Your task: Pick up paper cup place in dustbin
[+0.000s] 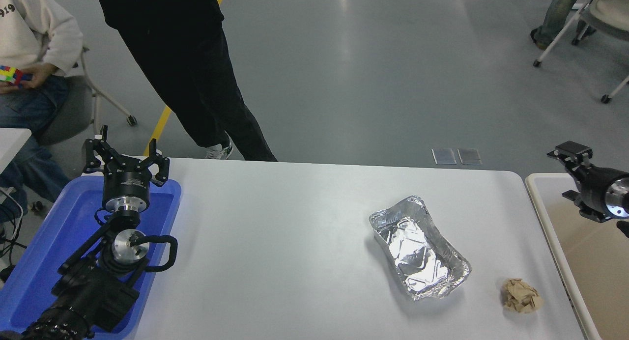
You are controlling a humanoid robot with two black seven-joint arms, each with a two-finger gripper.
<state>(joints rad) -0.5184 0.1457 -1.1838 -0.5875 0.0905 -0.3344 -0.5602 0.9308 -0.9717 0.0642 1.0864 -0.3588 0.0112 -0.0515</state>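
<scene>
The paper cup is out of view. The beige dustbin stands at the table's right end, cut off by the picture's edge. My right gripper comes in from the right edge and hangs over the dustbin's far corner, pointing left and away; nothing shows in it. My left gripper is parked at the lower left over the blue tray, open and holding nothing.
A silver foil tray lies right of the table's middle. A crumpled brown paper ball sits near the front right, close to the dustbin. A person in black stands at the far edge, and another sits at the top left with a coloured cube.
</scene>
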